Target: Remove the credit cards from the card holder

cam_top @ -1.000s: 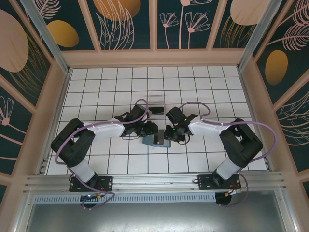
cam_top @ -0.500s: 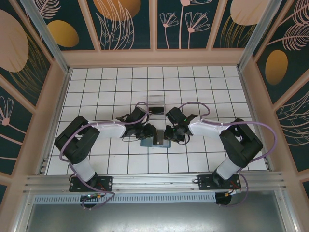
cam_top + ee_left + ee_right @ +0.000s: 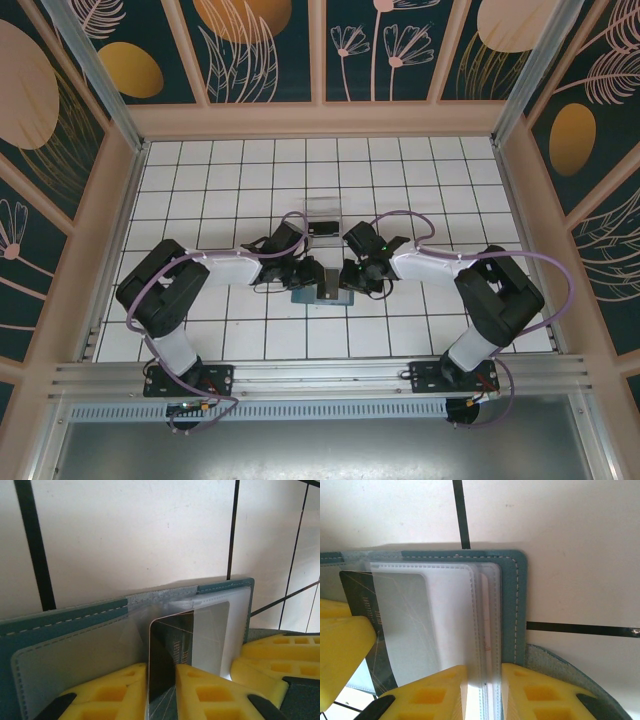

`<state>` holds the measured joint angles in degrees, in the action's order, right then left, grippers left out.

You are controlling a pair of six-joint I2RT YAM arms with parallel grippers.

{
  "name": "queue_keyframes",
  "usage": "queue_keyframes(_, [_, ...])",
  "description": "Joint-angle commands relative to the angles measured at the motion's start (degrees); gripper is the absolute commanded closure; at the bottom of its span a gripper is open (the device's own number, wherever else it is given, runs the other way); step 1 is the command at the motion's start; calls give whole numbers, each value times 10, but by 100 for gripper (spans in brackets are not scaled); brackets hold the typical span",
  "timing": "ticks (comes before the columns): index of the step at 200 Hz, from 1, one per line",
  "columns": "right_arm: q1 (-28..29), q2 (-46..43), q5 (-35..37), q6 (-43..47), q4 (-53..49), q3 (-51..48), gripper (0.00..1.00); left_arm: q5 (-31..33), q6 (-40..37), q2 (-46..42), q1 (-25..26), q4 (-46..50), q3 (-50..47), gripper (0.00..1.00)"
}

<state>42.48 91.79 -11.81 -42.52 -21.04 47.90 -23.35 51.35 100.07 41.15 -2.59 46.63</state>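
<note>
Card holder (image 3: 318, 294) lies open on the tiled floor (image 3: 200, 180), just below centre of the top view. Both wrists sit over it, so there I make out little more than a teal strip.

Left wrist cam: the dark card (image 3: 170, 645) has its right part tucked under the clear sleeves (image 3: 235, 620), and its near part is cut off by the frame bottom. Print on it is too blurred to read. Right wrist cam shows a pale sheet (image 3: 447, 600) inside the sleeves; can't tell if that's the 2nd card.

L gripper (image 3: 161, 695) is closing on the dark card btw its yellow pads (image 3: 115, 690). R gripper (image 3: 482, 692) is part open over the edges of the clear sleeves at the holder's right half, w/ the teal stitched border (image 3: 512, 605) just to the right.

L arm (image 3: 215, 268) and R arm (image 3: 440, 265) reach in from the lower corners, elbows out, wrists nearly meeting at centre.

Clear box (image 3: 323, 212) sits just above the grippers, near but apart. Open tiles lie to the upper, left and right sides, and the wall frame (image 3: 130, 200) is well apart.
</note>
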Motion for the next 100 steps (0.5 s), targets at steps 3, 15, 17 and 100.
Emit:
queue_keyframes(3, [5,-6,9,-6,-19,-4,75,-10,1,7,-2,-2,-8,81])
queue_keyframes(15, [5,-6,10,-6,-20,-4,75,-8,-1,4,-2,1,-8,82])
queue_keyframes(17, [5,-6,11,-6,-20,-4,75,-7,-2,4,-2,1,-8,83])
queue_keyframes(100, [5,-7,18,-10,-23,-8,75,28,-26,-45,-8,57,-6,90])
